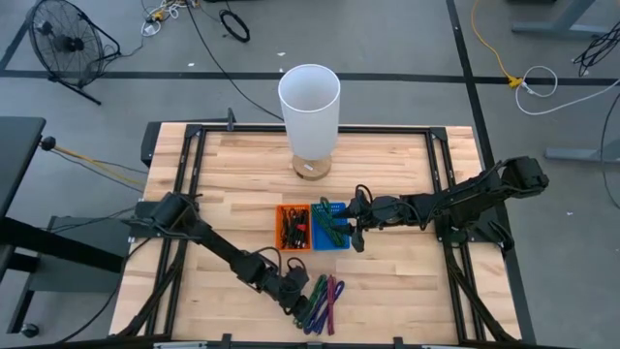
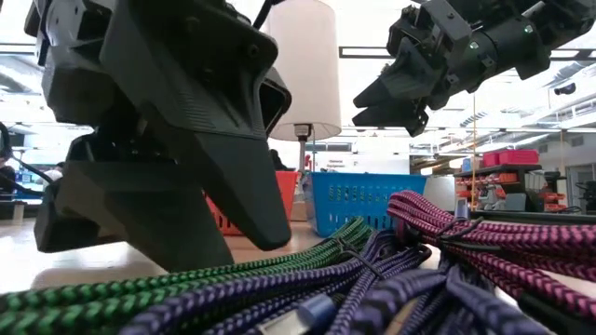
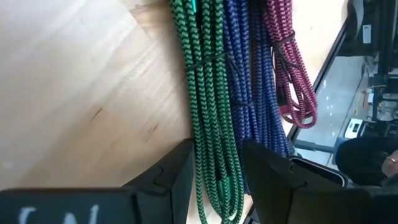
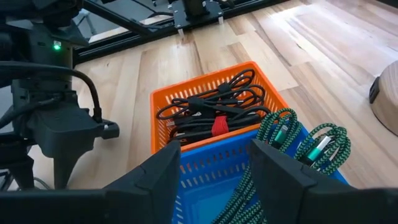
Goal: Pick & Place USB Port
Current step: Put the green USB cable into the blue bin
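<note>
Green braided cable [image 3: 211, 118], bundled with a tie, lies between left gripper's [image 3: 214, 168] spread fingers; its connector ends are cut off. Right gripper [image 4: 214, 165] spread above blue basket [image 4: 205, 168].

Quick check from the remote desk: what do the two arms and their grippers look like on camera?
Both arms are dark, near-black, jointed links. The left gripper has broad, angular matte-black fingers, with part of a white marking on its body. The right gripper has the same wedge-shaped black fingers. In the right wrist view, black cables loop along the left arm and a small green light glows on it.
</note>
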Robot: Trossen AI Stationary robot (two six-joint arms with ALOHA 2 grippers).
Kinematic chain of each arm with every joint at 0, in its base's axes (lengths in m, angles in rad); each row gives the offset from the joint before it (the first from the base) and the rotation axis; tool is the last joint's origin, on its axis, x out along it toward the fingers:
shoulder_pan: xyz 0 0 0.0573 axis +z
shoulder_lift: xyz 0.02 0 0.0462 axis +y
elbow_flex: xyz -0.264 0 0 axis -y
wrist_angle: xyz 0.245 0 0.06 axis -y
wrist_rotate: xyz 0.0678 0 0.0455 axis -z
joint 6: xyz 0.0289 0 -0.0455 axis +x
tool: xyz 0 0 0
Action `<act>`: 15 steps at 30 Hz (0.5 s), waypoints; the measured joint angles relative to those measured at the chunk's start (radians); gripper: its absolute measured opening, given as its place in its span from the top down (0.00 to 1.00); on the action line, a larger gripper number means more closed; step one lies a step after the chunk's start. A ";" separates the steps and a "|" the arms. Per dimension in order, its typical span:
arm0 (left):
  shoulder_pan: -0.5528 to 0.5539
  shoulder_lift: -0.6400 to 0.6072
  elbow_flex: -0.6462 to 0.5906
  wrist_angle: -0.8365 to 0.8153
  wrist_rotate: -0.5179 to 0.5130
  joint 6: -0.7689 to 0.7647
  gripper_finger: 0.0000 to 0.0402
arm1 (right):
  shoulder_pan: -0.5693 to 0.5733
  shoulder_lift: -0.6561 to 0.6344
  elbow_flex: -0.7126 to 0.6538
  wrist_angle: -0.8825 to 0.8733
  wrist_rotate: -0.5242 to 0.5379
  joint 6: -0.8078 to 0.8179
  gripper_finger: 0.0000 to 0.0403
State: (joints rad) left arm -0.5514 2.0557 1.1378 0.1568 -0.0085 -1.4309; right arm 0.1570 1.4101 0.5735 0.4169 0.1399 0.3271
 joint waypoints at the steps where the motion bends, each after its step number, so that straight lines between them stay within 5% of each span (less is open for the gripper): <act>1: 0.000 0.004 0.000 0.002 0.001 0.002 0.64 | 0.000 0.000 0.000 0.001 0.001 0.000 0.52; 7: 0.011 0.013 0.000 0.011 0.010 0.022 0.70 | -0.001 0.000 0.000 0.000 0.001 -0.001 0.52; 12: 0.012 0.015 0.001 -0.024 0.034 0.024 0.93 | -0.001 0.000 0.000 0.001 0.001 -0.004 0.52; 15: 0.012 0.016 0.000 -0.026 0.033 0.027 0.97 | -0.001 0.000 0.000 0.001 0.001 -0.004 0.52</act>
State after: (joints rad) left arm -0.5392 2.0720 1.1380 0.1304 0.0246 -1.4040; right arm 0.1562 1.4101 0.5735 0.4175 0.1413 0.3227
